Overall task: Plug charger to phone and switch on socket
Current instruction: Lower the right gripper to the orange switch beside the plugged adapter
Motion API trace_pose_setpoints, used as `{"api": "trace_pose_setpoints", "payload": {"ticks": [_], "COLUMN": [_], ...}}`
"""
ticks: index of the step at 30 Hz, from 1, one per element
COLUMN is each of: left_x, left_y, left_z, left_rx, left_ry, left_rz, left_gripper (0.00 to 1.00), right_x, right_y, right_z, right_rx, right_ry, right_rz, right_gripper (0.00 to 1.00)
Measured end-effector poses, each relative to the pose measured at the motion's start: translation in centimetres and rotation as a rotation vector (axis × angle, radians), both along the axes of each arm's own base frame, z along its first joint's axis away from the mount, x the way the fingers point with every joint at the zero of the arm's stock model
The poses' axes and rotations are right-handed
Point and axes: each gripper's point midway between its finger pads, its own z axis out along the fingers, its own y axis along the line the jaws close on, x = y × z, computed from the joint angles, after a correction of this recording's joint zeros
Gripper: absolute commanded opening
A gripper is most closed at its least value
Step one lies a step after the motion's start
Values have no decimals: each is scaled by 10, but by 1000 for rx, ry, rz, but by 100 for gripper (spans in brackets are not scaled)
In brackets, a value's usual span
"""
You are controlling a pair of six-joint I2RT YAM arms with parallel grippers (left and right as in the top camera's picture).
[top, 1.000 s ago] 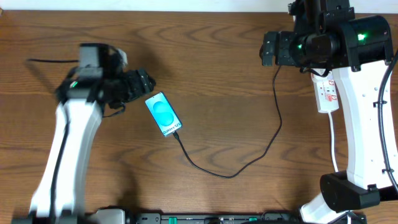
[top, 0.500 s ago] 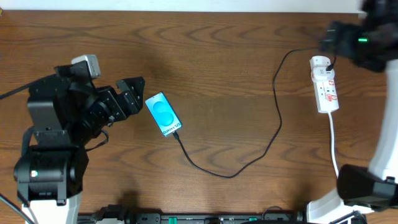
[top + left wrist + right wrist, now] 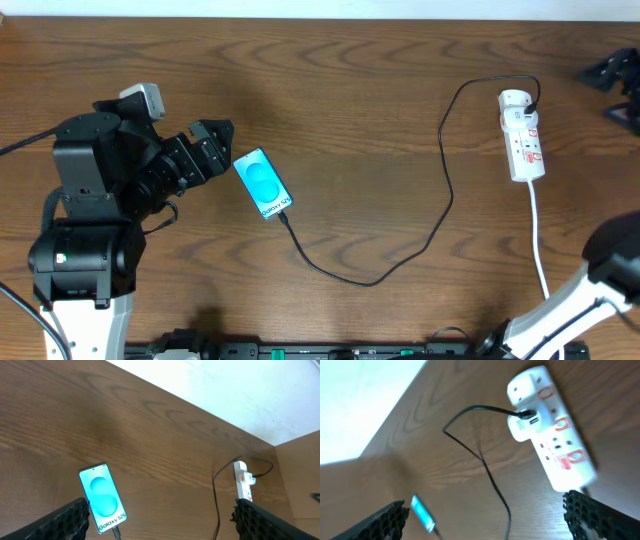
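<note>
The phone [image 3: 263,183] lies flat on the wooden table, its teal screen lit. The charger [image 3: 375,282], a thin black cable, runs from the phone's lower end in a loop to the top of the white socket [image 3: 522,135] at the right. In the left wrist view the plug tip [image 3: 116,532] sits against the phone [image 3: 102,498]. My left gripper [image 3: 214,149] hovers open just left of the phone, holding nothing. My right gripper [image 3: 614,90] is open at the far right edge, away from the socket [image 3: 550,430].
A white cord [image 3: 540,235] runs from the socket toward the table's front edge. The table's back edge [image 3: 200,407] meets a pale wall. The right arm's base [image 3: 600,290] stands at the front right.
The right arm has swung off the socket to the far right edge of the view. The left arm rose higher above the table, its gripper opening wider.
</note>
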Motion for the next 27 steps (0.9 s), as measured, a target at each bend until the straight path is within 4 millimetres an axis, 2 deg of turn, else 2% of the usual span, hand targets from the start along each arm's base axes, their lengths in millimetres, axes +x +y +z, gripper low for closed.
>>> {"api": "trace_pose_setpoints", "payload": {"ticks": [5,8,17,21,27], "left_x": [0,0,6,9,10], "left_y": [0,0,0,0,0], "left_z": [-1,-1,-18,-23,-25], "left_rx": [-1,0,-1,-1,-1], "left_ry": [3,6,71,90,96], "left_rz": [0,1,1,0,1], "left_gripper": [93,92,93,93,93], "right_x": [15,15,12,15,21], "right_y": [3,6,14,7,-3], "right_z": [-61,-82,-115,-129,-136], "right_rx": [132,169,178,125,53], "right_ry": [63,88,93,84,67], "right_rz": [60,94,209,240,248], "right_gripper": [99,99,99,99,99]}}
